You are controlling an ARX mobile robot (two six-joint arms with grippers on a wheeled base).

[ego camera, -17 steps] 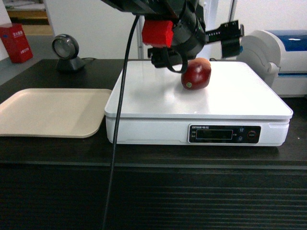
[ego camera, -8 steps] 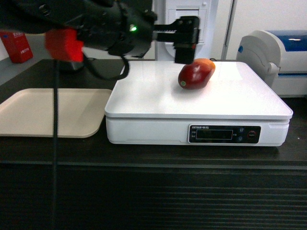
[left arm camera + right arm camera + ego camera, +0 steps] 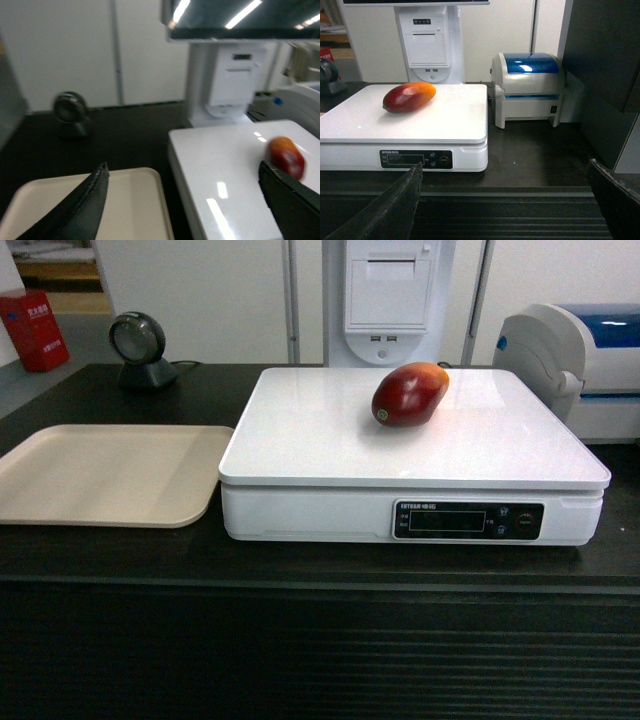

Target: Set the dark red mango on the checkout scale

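Observation:
The dark red mango (image 3: 408, 394) lies on its side on the white scale's (image 3: 330, 440) platter, orange-yellow end pointing back right, and nothing touches it. The scale stands on the black checkout (image 3: 300, 640) counter. Neither gripper appears in the head view. In the left wrist view, my left gripper (image 3: 182, 167) is open and empty, above the gap between tray and scale (image 3: 225, 165), with the mango (image 3: 285, 156) off to its right. My right gripper (image 3: 505, 165) is open and empty in front of the checkout's ribbed front (image 3: 520, 215), with the mango (image 3: 409, 97) and scale (image 3: 455, 115) to its upper left.
A beige tray (image 3: 100, 475) lies left of the scale. A round barcode scanner (image 3: 140, 348) stands at the back left, near a red box (image 3: 35, 330). A white-and-blue printer (image 3: 580, 360) sits right of the scale. A white kiosk post (image 3: 385, 300) rises behind the scale.
The left arm, which was over the scale by the mango, swung left and has left the head view. The mango shifted slightly at first and now lies still on the platter.

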